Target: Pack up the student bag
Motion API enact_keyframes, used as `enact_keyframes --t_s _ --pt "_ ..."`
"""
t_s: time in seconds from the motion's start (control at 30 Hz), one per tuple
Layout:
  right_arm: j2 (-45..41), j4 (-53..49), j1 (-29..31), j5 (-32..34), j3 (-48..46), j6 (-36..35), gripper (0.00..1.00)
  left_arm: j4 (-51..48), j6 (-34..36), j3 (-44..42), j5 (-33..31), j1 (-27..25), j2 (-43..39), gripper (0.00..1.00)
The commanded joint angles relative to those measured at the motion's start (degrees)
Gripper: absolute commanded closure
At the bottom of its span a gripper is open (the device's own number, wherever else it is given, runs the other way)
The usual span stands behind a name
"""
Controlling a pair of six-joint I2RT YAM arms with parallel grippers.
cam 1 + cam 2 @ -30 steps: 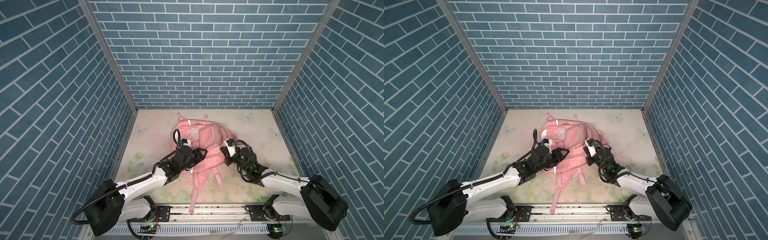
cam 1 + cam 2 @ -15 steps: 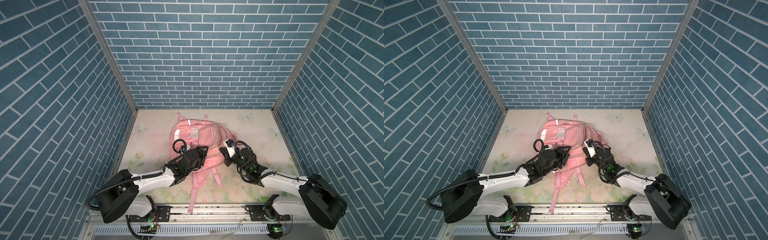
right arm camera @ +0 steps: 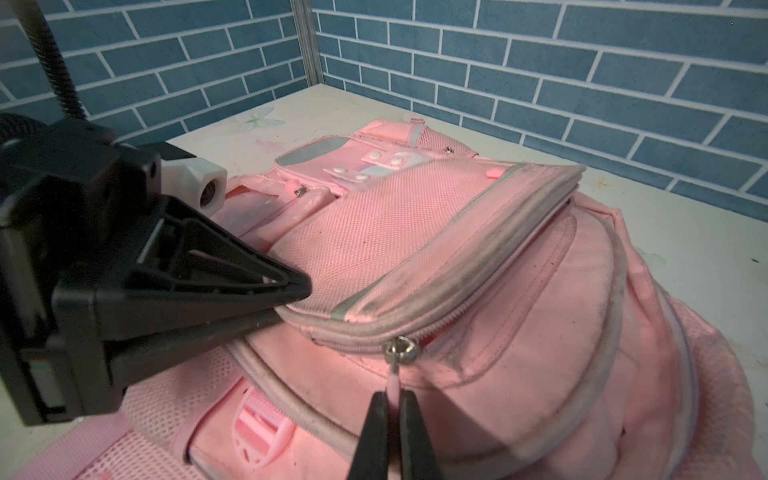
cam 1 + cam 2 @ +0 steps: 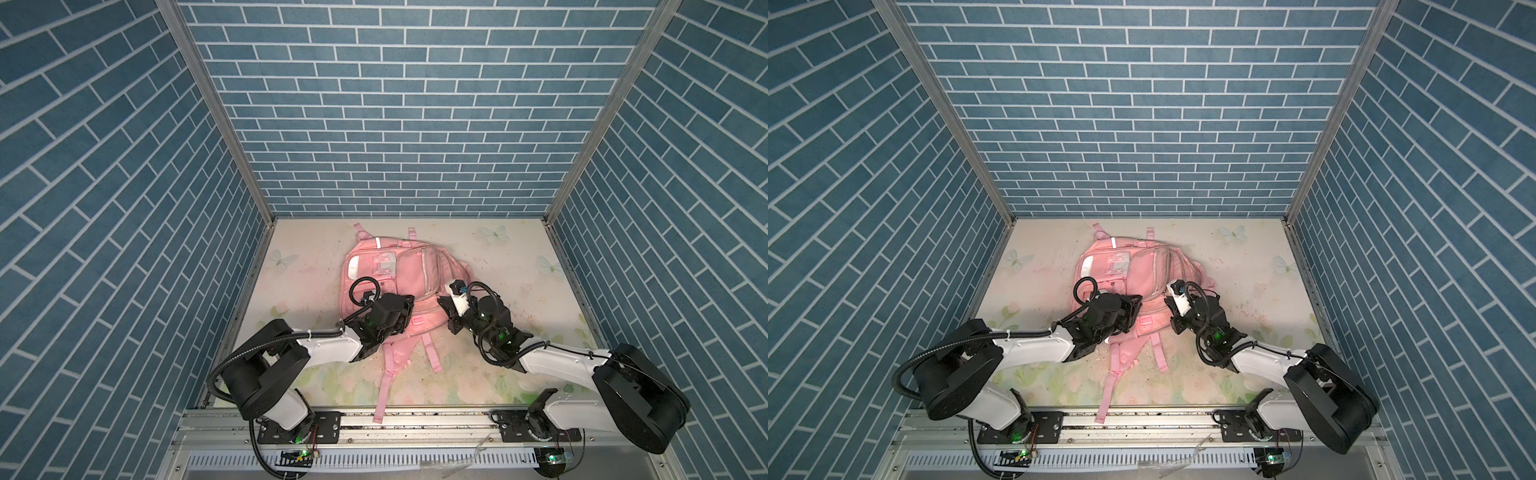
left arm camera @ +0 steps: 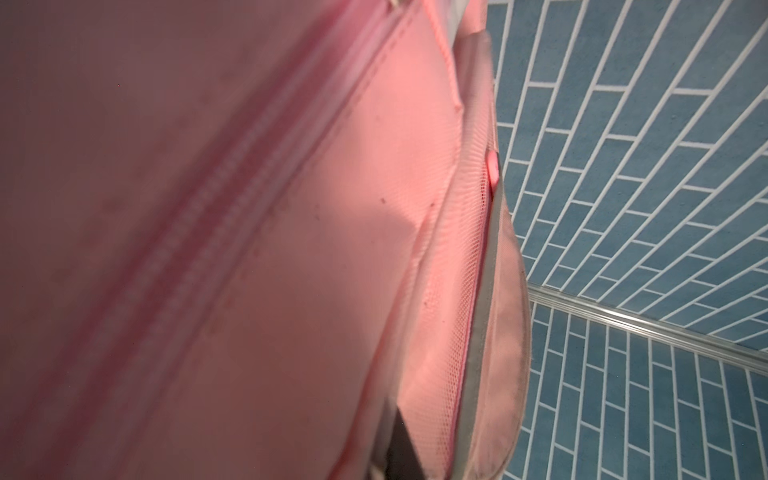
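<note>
The left gripper point(image 3: 291, 303) is squeezed shut on the edge of a front pocket of the student bag point(image 4: 399, 274). The bag lies flat in the middle of the table point(image 4: 498, 266), between the two arms, with its straps pointing back toward the robot. The right gripper point(image 3: 392, 398) is pinched tight on the little pink zip pull point(image 3: 392, 380).

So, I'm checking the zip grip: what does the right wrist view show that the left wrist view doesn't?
Only the right wrist view: the right gripper with jaws shut on the pink zipper pull, and the left gripper clamped on a pocket edge. Only the left wrist view: a blurred close-up of a zip track beside mesh. Both: the student bag and blue brick wall.
</note>
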Motion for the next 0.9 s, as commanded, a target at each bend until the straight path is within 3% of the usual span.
enact_keyframes --t_s 0.0,0.1,0.47,0.7,0.87 --pt "-1.5 1.0 0.9 4.0 0.4 -1.6 1.0 2.3 4.1 0.0 4.2 2.6 0.7 1.0" --pt "-3.1 -0.3 0.4 10.0 0.6 -1.8 1.0 -0.3 8.7 0.3 8.6 4.7 -0.8 1.0" --pt "-2.0 -0.3 -10.7 4.6 3.5 -2.9 1.0 -16.4 27.8 -2.1 20.1 14.4 -11.4 1.0" --pt "-0.5 -3.0 -11.3 -7.8 6.3 -6.5 1.0 -29.2 45.4 7.8 30.7 21.1 -7.4 1.0" --pt "-2.9 -6.2 -6.3 -5.9 5.3 -6.5 1.0 -40.0 59.9 17.7 32.3 24.9 -2.7 1.0"
